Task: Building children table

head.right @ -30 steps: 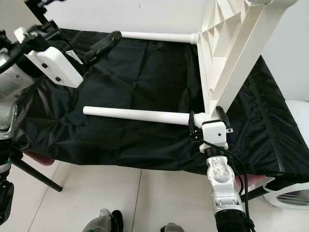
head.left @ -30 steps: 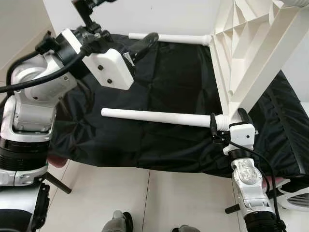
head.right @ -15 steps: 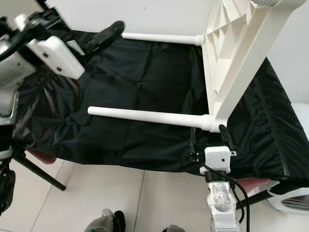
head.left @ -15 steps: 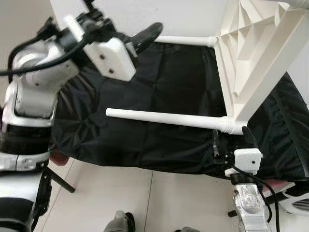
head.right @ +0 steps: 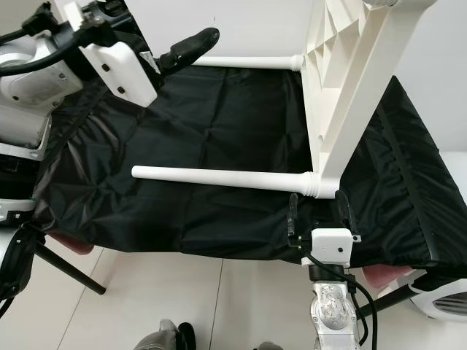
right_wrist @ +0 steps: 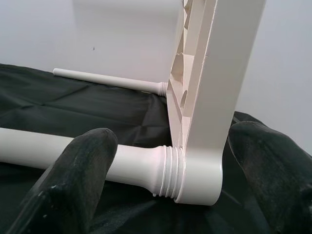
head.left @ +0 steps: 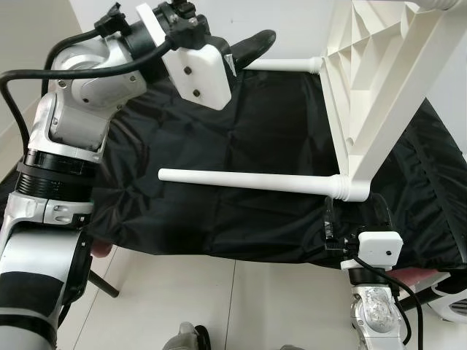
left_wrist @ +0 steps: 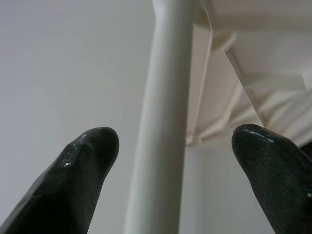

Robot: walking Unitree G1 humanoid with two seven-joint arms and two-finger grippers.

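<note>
At 11 o'clock, the left hand [head.left: 252, 45] is spread open around an upper leg [head.left: 281, 65]. The white table [head.left: 379, 80] lies on its side on a black cloth [head.left: 241, 131], at 2 o'clock. The right hand [head.right: 318, 211], open and empty, sits just below the near leg [head.right: 219, 176] at 5 o'clock.

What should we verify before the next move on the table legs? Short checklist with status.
1. Near leg seated in the tabletop corner socket: cannot tell; threads are visible at the joint in the right wrist view.
2. Right tool open and apart from the near leg: ok, it sits just below the socket.
3. Left tool open, an upper leg between its fingers: ok; contact cannot tell.
4. Far leg fixed at the tabletop: cannot tell.
5. Tabletop standing on edge on the black cloth: ok; what holds it up is out of view.
</note>
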